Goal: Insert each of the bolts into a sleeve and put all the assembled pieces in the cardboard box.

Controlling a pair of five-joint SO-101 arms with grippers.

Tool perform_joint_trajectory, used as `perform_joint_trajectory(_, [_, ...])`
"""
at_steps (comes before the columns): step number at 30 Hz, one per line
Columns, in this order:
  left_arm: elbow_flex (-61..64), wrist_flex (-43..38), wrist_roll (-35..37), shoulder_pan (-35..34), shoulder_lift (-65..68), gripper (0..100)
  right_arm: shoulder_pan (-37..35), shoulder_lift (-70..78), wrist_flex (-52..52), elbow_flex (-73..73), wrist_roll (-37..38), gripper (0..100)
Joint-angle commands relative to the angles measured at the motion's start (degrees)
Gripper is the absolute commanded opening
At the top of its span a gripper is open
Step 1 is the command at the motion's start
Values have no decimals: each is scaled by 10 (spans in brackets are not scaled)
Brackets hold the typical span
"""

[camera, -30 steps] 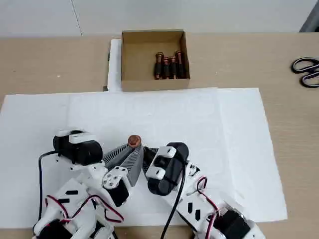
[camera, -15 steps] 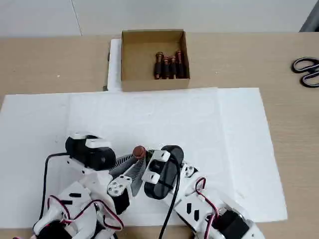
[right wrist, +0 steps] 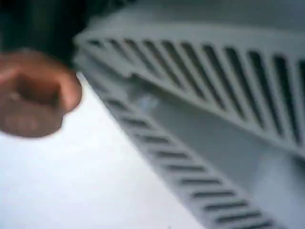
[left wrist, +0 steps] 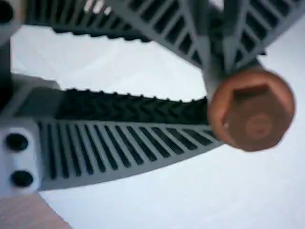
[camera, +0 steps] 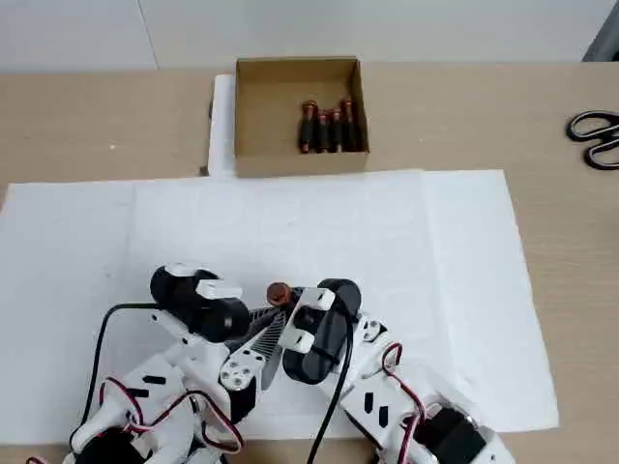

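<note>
Left claw [left wrist: 213, 109] well clear of the cardboard box [camera: 238, 116], arms' side, clamped on 1 bolt [left wrist: 251, 116]. Right claw [right wrist: 102, 78] just beside bolt; its opening: can't tell. 4 assembled pieces [camera: 330, 128] in box, right half. 1 scissors [camera: 595, 138] well right of box.

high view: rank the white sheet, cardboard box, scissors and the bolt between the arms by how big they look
1. white sheet
2. cardboard box
3. scissors, partly cut off by the frame edge
4. bolt, seen end-on
</note>
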Motion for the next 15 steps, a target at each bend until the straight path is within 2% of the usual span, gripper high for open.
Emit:
perform_joint_trajectory(1, [-6,3,-4,-2,0,94,-2,-5,-19,-29,5,4])
perform_joint_trajectory(4, [-6,3,-10,-58,0,152,-1,-5,-19,-29,5,4])
perform_joint_trajectory(10, [-6,0,-98,-190,0,162,29,-5,-20,-29,5,4])
perform_joint_trajectory(15, [-24,0,-93,-229,0,163,42,-5,-17,-28,3,4])
